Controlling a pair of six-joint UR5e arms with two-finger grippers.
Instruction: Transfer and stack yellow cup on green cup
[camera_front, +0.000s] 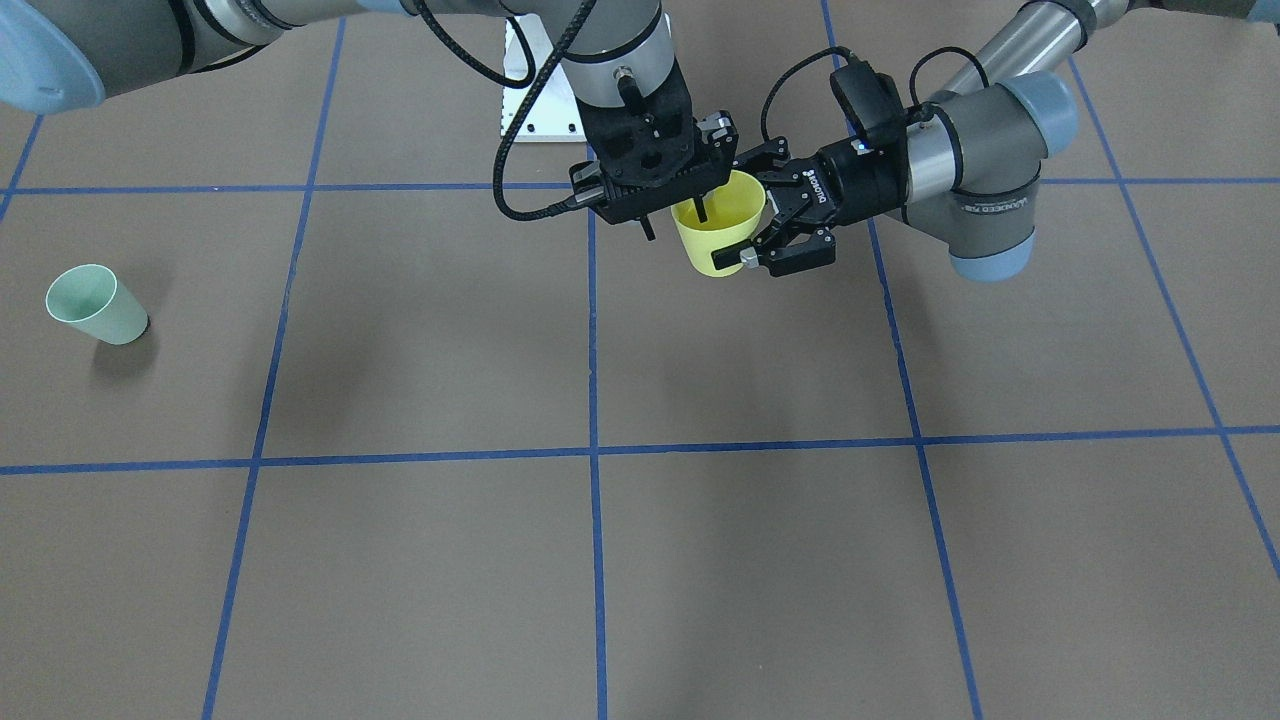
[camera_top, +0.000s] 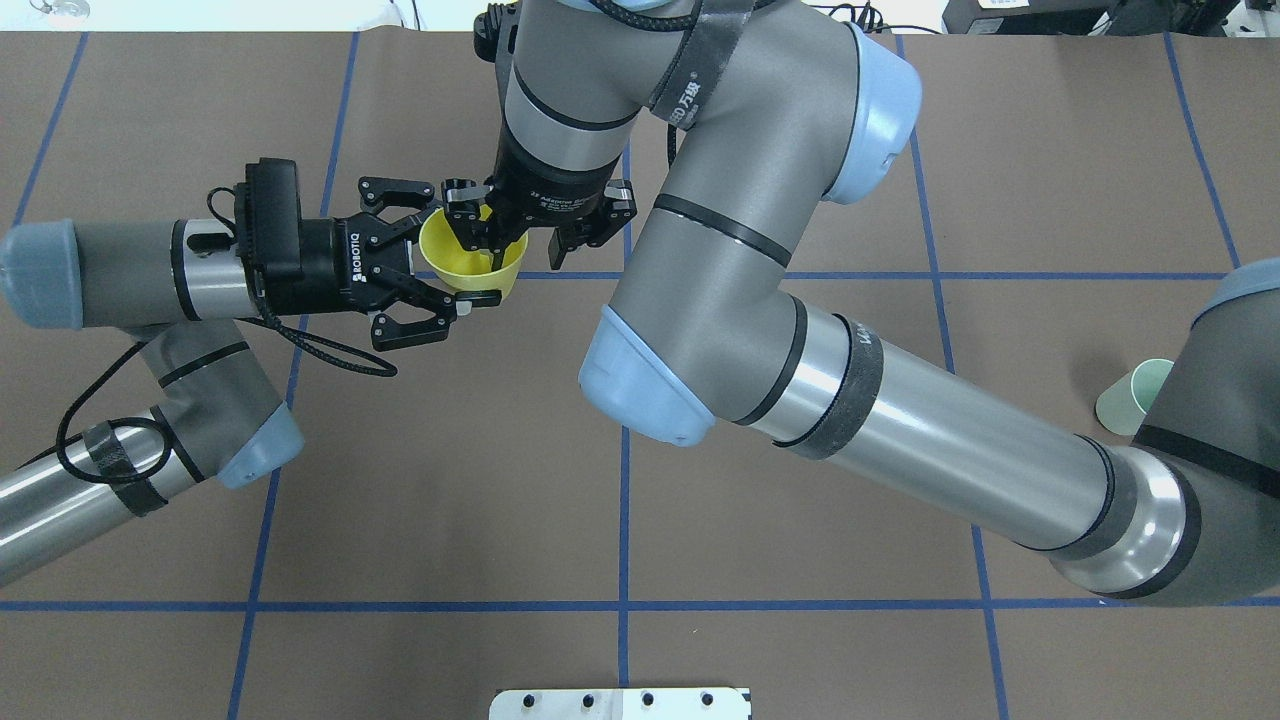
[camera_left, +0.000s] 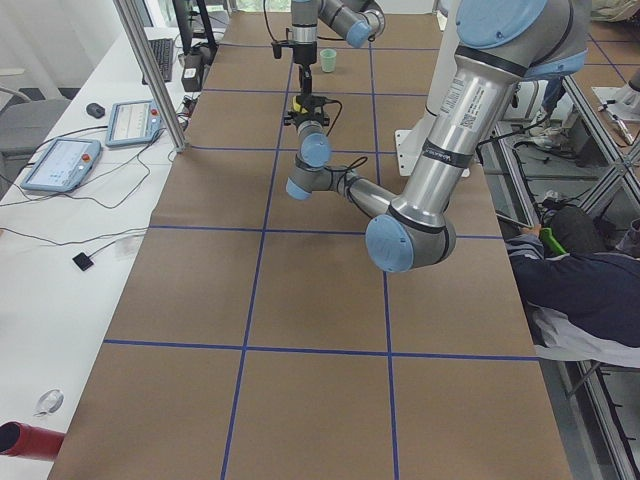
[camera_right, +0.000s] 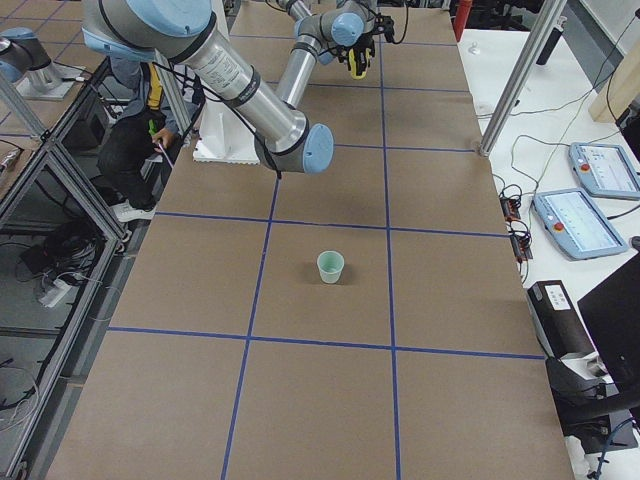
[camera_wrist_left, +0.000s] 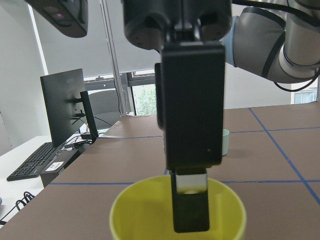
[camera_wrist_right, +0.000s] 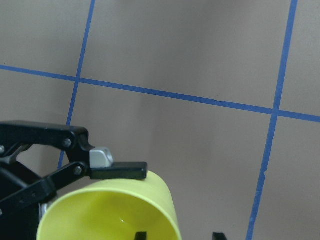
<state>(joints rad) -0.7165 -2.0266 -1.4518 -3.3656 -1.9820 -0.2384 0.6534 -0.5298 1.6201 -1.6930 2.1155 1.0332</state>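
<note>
1. Overhead exterior view: my left gripper (camera_top: 465, 252) reaches in sideways. Its fingers are clamped on the outside of the yellow cup (camera_top: 450, 252), one on each side just under the rim.
2. The yellow cup is mouth up and held in the air above the brown surface (camera_top: 420, 450). It hangs a little to my left of the blue line (camera_top: 623, 520) that runs out from my base, roughly midway between my edge and the far edge.
3. My right gripper (camera_front: 677, 221) comes down from above with its fingers spread. One tip hangs inside the yellow cup and the other outside, with the cup's wall between them. My right wrist view shows neither tip pressed against that wall.
4. The green cup (camera_front: 95, 305) stands upright on the surface toward its right end, well apart from the yellow cup. In the overhead view my right arm partly hides it.
</note>
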